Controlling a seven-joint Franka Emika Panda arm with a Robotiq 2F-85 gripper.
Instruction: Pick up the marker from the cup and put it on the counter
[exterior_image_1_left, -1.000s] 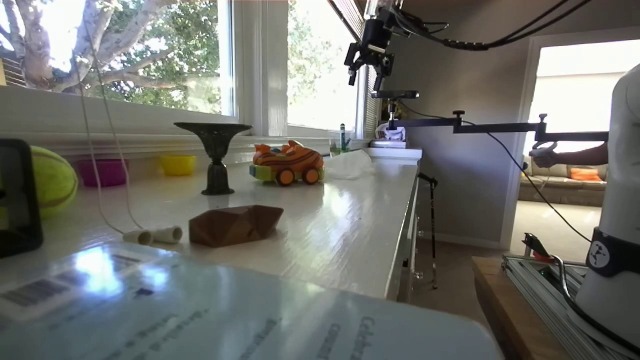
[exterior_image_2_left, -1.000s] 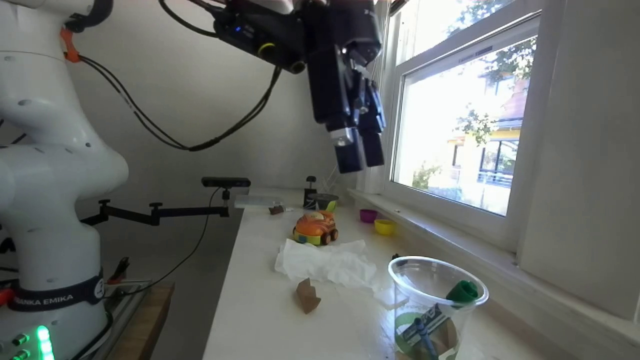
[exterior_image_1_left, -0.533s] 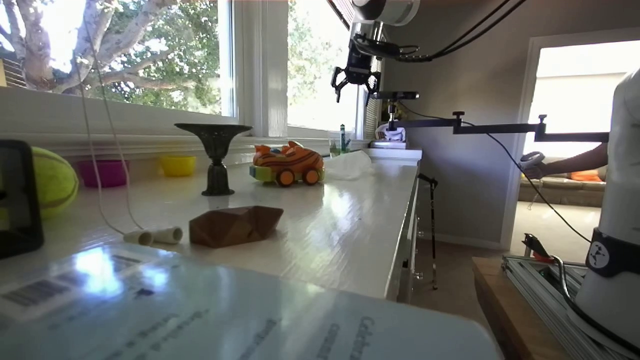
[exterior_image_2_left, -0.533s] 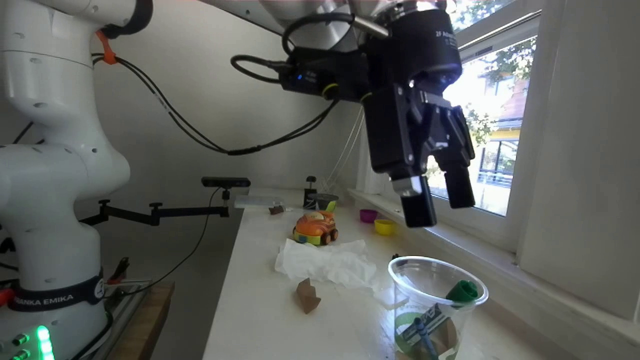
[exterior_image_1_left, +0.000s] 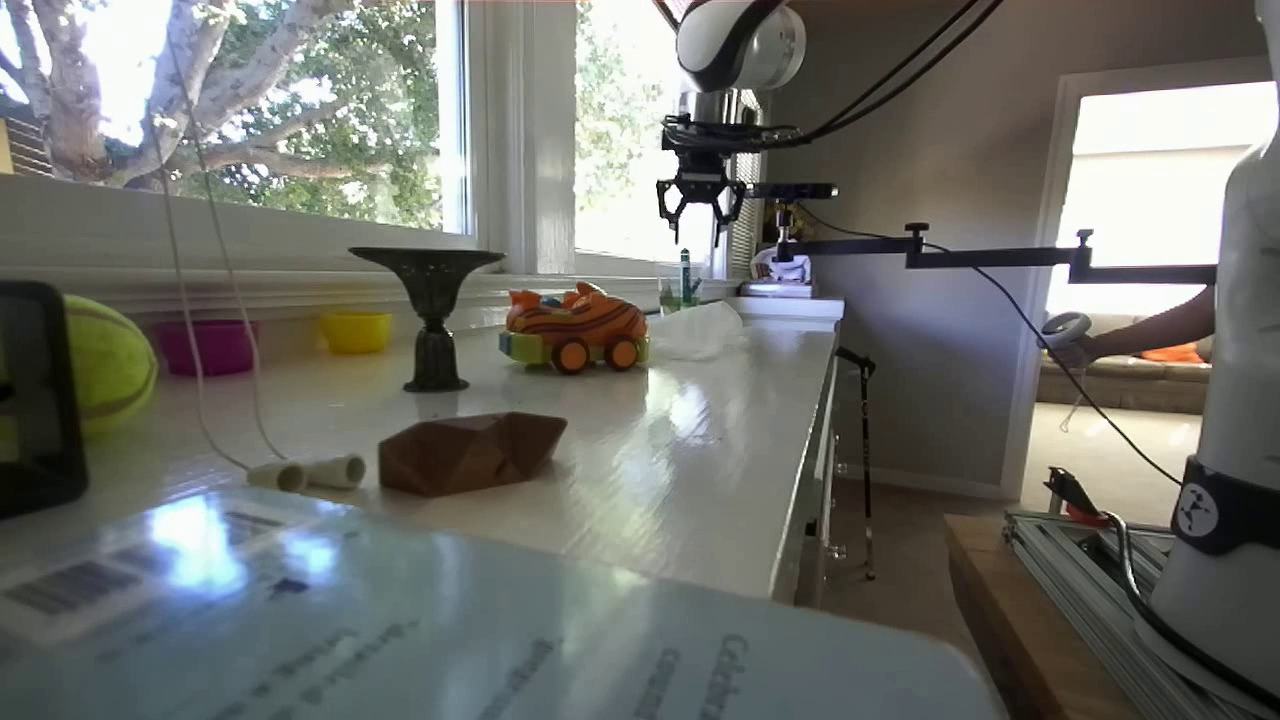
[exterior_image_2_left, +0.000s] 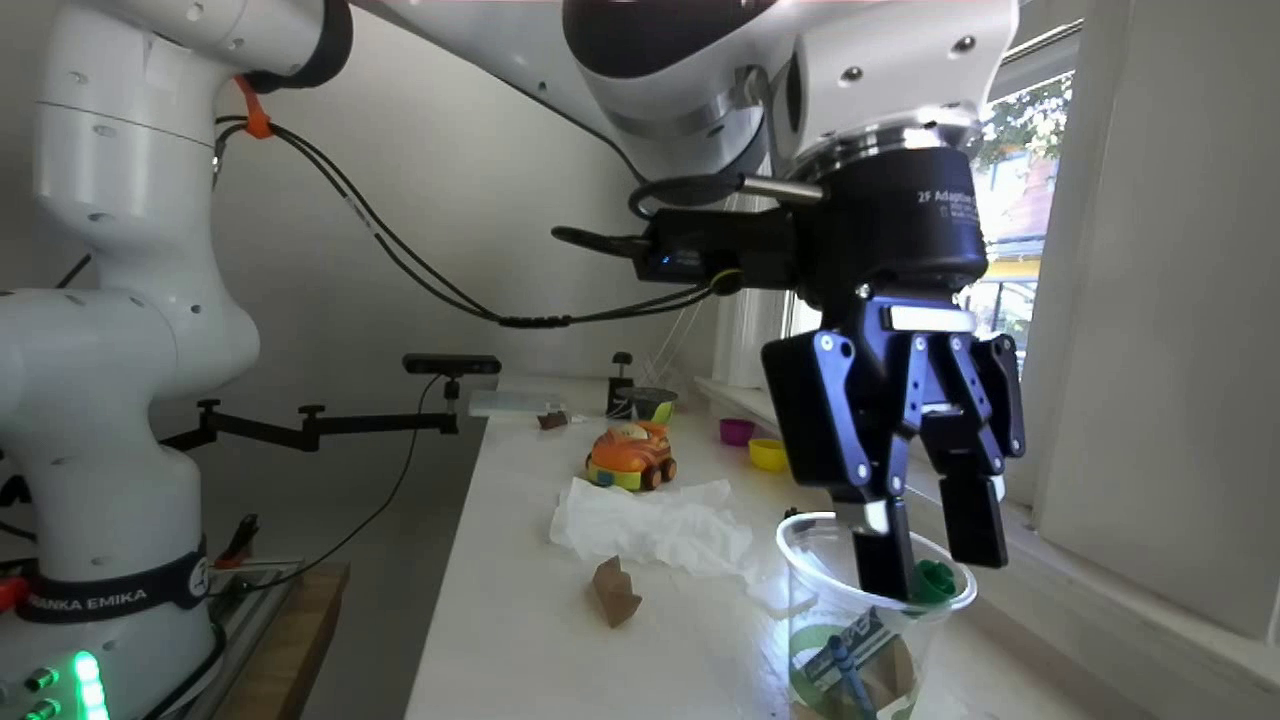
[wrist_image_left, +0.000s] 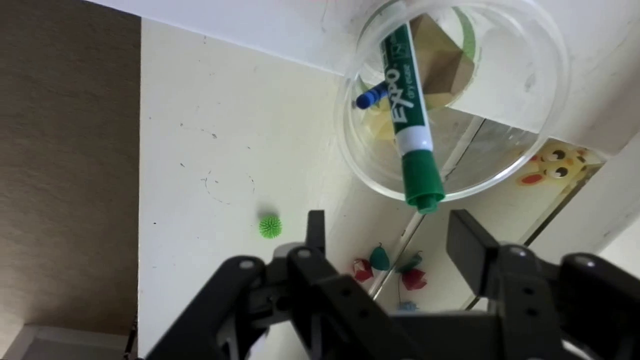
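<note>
the claw (wrist_image_left: 389, 232) points down over the clear cup (exterior_image_2_left: 806, 625), its two fingers spread wide. in the wrist view the capped end of the marker (wrist_image_left: 407, 107) reaches toward that gap, apart from both fingers. in an exterior view a finger (exterior_image_2_left: 880, 560) overlaps the cup's mouth (whether its tip is inside, i cannot tell). the marker is in the cup, tilted, with its green cap up by the rim and its other end down inside. a blue crayon (wrist_image_left: 371, 96) sits in there too, partly under the marker, and a brown faceted piece (wrist_image_left: 445, 60) shows inside or through the plastic.

the clear cup stands upright on the white bench (exterior_image_2_left: 530, 630), near the windowsill (exterior_image_2_left: 1110, 594). the wrist view also shows a spiky green ball (wrist_image_left: 270, 227) on the bench, apart from the cup. out along the bench come a small brown scrap (exterior_image_2_left: 614, 592), then a crumpled white sheet (exterior_image_2_left: 655, 525) and, just beyond the sheet, an orange toy car (exterior_image_2_left: 632, 455). past them, closer to the sill, a yellow cup (exterior_image_2_left: 769, 455) and a purple cup (exterior_image_2_left: 736, 432) sit side by side. farther off in an exterior view, a dark goblet (exterior_image_1_left: 432, 310) stands upright, and a brown faceted bowl (exterior_image_1_left: 470, 455) lies before it.
</note>
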